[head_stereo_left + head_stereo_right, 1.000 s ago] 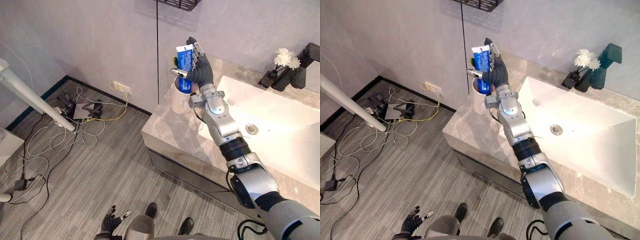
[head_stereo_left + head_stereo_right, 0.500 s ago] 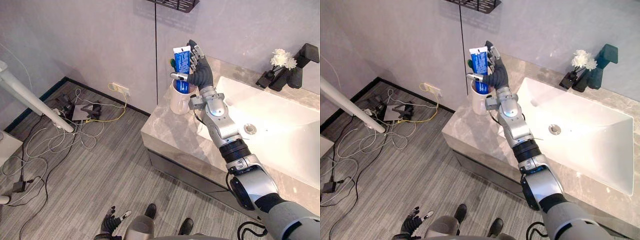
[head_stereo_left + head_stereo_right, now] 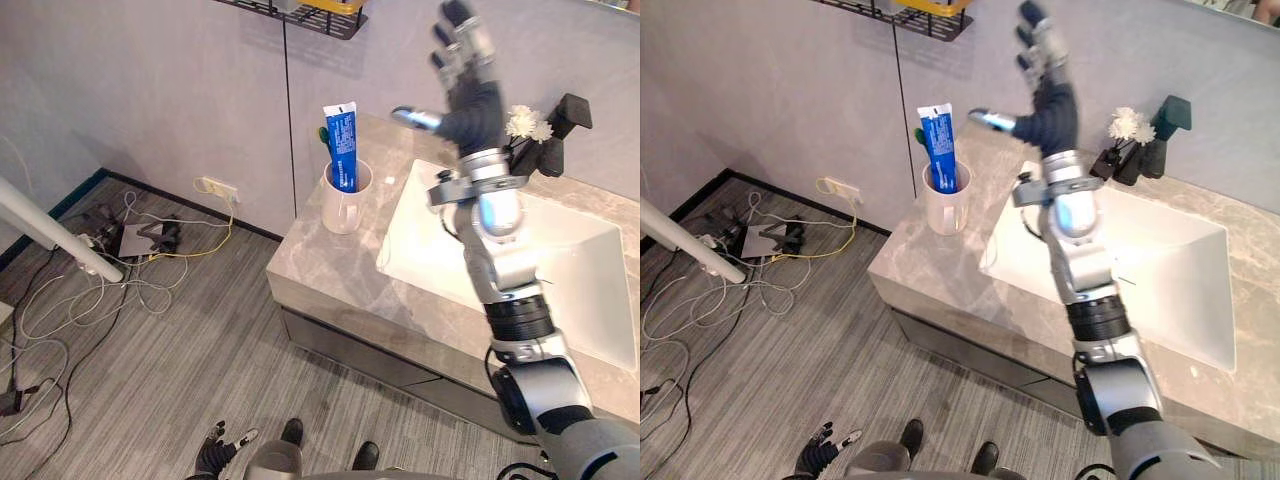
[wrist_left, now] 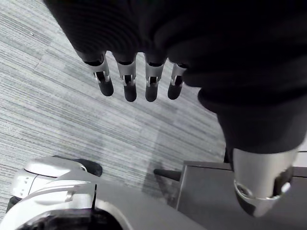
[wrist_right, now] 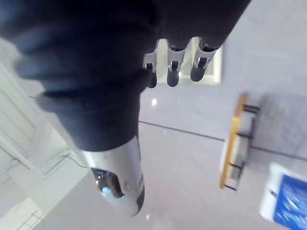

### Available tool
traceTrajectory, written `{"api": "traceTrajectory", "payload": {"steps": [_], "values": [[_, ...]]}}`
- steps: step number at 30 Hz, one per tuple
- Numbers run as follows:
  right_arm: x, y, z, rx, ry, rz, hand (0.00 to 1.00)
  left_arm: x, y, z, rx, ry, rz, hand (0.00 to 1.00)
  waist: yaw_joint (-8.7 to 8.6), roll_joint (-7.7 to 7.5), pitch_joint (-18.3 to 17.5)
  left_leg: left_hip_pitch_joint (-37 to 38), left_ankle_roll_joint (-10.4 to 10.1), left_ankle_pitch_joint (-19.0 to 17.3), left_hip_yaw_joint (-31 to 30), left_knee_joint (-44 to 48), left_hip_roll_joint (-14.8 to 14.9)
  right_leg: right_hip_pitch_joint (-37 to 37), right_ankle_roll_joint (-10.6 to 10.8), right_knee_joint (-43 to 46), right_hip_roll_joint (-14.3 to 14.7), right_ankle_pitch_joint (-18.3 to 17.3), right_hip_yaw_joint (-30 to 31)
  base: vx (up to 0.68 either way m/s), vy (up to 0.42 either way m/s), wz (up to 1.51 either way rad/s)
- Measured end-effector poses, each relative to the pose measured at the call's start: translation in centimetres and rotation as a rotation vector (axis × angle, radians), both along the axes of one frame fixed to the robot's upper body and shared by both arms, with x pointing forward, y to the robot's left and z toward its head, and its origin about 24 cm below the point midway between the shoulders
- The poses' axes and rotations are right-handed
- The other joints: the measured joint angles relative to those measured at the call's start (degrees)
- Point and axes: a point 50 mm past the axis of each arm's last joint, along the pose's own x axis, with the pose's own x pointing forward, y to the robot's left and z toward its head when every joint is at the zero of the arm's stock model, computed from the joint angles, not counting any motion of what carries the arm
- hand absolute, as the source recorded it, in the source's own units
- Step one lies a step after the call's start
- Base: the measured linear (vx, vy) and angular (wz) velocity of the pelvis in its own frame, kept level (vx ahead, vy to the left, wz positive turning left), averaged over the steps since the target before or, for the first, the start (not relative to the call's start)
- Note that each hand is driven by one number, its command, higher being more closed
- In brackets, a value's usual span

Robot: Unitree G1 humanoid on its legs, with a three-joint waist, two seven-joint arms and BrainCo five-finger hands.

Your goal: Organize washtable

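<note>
1. Toothpaste tube (image 3: 342,147) is well apart from the left hand (image 3: 214,458), which hangs low over the floor (image 3: 150,340), fingers straight and slightly parted.
2. It stands upright in a white cup (image 3: 342,208) on the counter (image 3: 330,265) corner, below and left of the right hand (image 3: 474,100) and its fingers.
3. Those fingers are raised and spread wide, holding nothing.

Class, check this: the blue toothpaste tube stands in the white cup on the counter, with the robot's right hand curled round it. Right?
No. The right hand is not curled round the blue toothpaste tube; it is open and apart from it. The tube does stand in the white cup on the counter. The left eye view shows this.
</note>
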Motion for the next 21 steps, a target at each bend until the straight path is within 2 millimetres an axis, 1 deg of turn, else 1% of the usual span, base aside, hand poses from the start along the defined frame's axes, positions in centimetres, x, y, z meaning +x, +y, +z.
{"api": "traceTrajectory", "payload": {"steps": [1,2,4,5,6,7,8,10,11,12,13,14,15,16,17,18,19,20,21], "values": [[-1.0,-1.8,0.4,0.025,-0.039,-0.052,0.0,-0.1,0.0,0.0,-0.001,0.004,0.0,0.0,-0.19,0.06,-0.2,0.3,0.0,0.0,0.5,-0.2,0.0,0.0,0.0,0.0,0.0,0.0,0.1,-0.02,0.018,-0.14],[-1.4,-2.7,0.5,0.038,-0.056,-0.079,0.0,-0.2,0.0,-0.1,-0.001,0.007,0.0,0.0,-0.38,0.11,-0.4,0.4,0.0,0.0,0.6,-0.3,0.1,0.0,0.0,0.0,0.0,0.0,0.2,-0.02,0.014,-0.11],[-2.8,-6.1,0.1,0.089,-0.072,-0.194,0.0,-0.8,0.0,-0.4,-0.011,0.037,0.0,0.0,-1.78,0.3,-1.9,0.5,0.0,0.0,0.8,-0.7,0.1,-0.2,0.0,-0.1,0.0,0.1,0.4,0.0,0.016,-0.06],[-3.2,-7.0,-0.2,0.1,-0.073,-0.229,0.0,-0.9,0.0,-0.4,-0.012,0.043,0.0,0.0,-2.02,0.38,-2.2,0.5,0.0,0.0,1.0,-0.7,0.1,-0.2,0.1,-0.2,0.0,0.1,0.6,0.0,0.02,-0.08],[-4.1,-8.6,-0.7,0.135,-0.072,-0.284,0.0,-1.2,0.0,-0.5,-0.015,0.053,0.001,0.0,-2.86,0.54,-2.6,0.5,0.1,0.0,1.1,-0.8,0.1,-0.3,0.1,-0.2,0.0,0.1,0.9,0.0,0.016,-0.1],[-4.7,-9.8,-1.2,0.166,-0.07,-0.325,0.0,-1.2,-0.1,-0.6,-0.018,0.056,0.001,0.0,-3.13,0.72,-2.8,0.5,0.1,-0.1,1.4,-0.8,0.1,-0.4,0.1,-0.2,0.0,0.1,1.1,-0.01,0.016,-0.21],[-6.0,-11.8,-2.3,0.211,-0.053,-0.402,0.0,-1.2,-0.2,-0.6,-0.023,0.056,0.0,0.0,-3.34,1.15,-3.2,0.4,0.2,-0.1,2.1,-0.9,0.2,-1.0,0.1,-0.3,0.1,0.2,1.6,-0.01,0.012,-0.2],[-6.9,-13.2,-3.1,0.245,-0.033,-0.463,0.0,-1.3,-0.4,-0.7,-0.028,0.062,0.002,0.0,-4.17,1.61,-3.6,0.3,0.2,-0.1,2.2,-1.0,0.1,-1.1,0.1,-0.3,0.0,0.2,1.7,0.0,0.009,-0.09],[-7.9,-14.6,-4.3,0.282,-0.002,-0.529,0.0,-1.5,-0.5,-0.8,-0.035,0.073,0.004,0.0,-4.99,2.24,-4.0,0.3,0.2,-0.1,2.3,-1.2,0.1,-1.3,0.1,-0.4,0.0,0.2,1.7,0.01,0.009,-0.03],[-8.6,-15.5,-5.1,0.298,0.019,-0.574,0.0,-1.5,-0.6,-0.9,-0.042,0.074,0.001,0.0,-5.75,2.55,-4.2,0.3,0.2,-0.1,2.3,-1.3,0.1,-1.3,0.1,-0.5,0.1,0.2,1.8,0.01,0.007,-0.03],[-9.0,-16.0,-5.6,0.311,0.036,-0.601,0.0,-1.5,-0.7,-0.9,-0.048,0.075,-0.002,0.0,-6.04,2.75,-4.3,0.3,0.2,-0.1,2.3,-1.4,0.2,-1.4,0.1,-0.5,0.1,0.2,1.8,0.01,0.0,-0.07],[-10.0,-17.4,-7.3,0.351,0.092,-0.675,0.0,-1.5,-0.7,-0.9,-0.054,0.077,-0.004,0.0,-6.38,3.06,-4.7,0.3,0.2,-0.1,2.6,-1.6,0.3,-1.8,0.1,-0.8,0.2,0.3,2.2,0.0,-0.002,-0.13],[-10.8,-18.2,-8.7,0.381,0.132,-0.723,0.0,-1.5,-0.8,-1.0,-0.056,0.08,-0.001,0.0,-6.5,3.22,-5.3,0.1,0.2,-0.1,2.9,-1.7,0.4,-2.1,0.1,-1.1,0.4,0.4,2.6,0.0,-0.003,-0.17],[-11.3,-18.7,-9.6,0.403,0.162,-0.753,0.0,-1.5,-0.8,-1.0,-0.057,0.08,0.006,0.0,-6.7,3.28,-5.5,0.1,0.2,-0.1,2.9,-1.8,0.4,-2.2,0.0,-1.2,0.5,0.4,2.8,0.02,-0.013,-0.12],[-12.3,-19.3,-11.6,0.444,0.227,-0.818,0.0,-1.4,-0.9,-1.0,-0.063,0.075,0.028,0.0,-7.31,3.51,-5.6,0.1,0.1,-0.2,2.9,-1.7,0.5,-2.1,0.1,-1.4,0.5,0.5,2.8,0.03,-0.014,-0.04],[-13.0,-19.7,-13.2,0.48,0.281,-0.862,0.0,-1.4,-0.9,-1.0,-0.066,0.079,0.033,0.0,-7.79,3.72,-5.7,0.1,0.0,-0.2,2.9,-1.7,0.5,-2.1,0.1,-1.4,0.6,0.5,2.8,0.03,-0.013,-0.01],[-14.0,-20.0,-15.2,0.533,0.346,-0.911,0.0,-1.3,-1.0,-1.1,-0.07,0.079,0.039,0.0,-8.25,4.03,-5.9,0.1,-0.1,-0.3,2.9,-1.7,0.5,-2.0,0.1,-1.5,0.6,0.5,2.8,0.0,0.0,0.0],[-14.6,-20.2,-16.3,0.562,0.376,-0.934,0.0,-1.3,-1.1,-1.1,-0.072,0.08,0.041,0.0,-8.58,4.18,-6.0,0.1,-0.1,-0.3,3.0,-1.7,0.5,-2.0,0.1,-1.6,0.6,0.5,2.8,0.0,0.0,0.0],[-15.7,-20.1,-18.2,0.624,0.43,-0.987,0.0,-1.4,-1.3,-1.1,-0.077,0.082,0.045,0.0,-9.05,4.31,-6.1,0.0,-0.1,-0.4,3.4,-1.7,0.6,-2.1,0.2,-1.7,0.6,0.5,2.9,0.0,0.008,-0.08]]}}
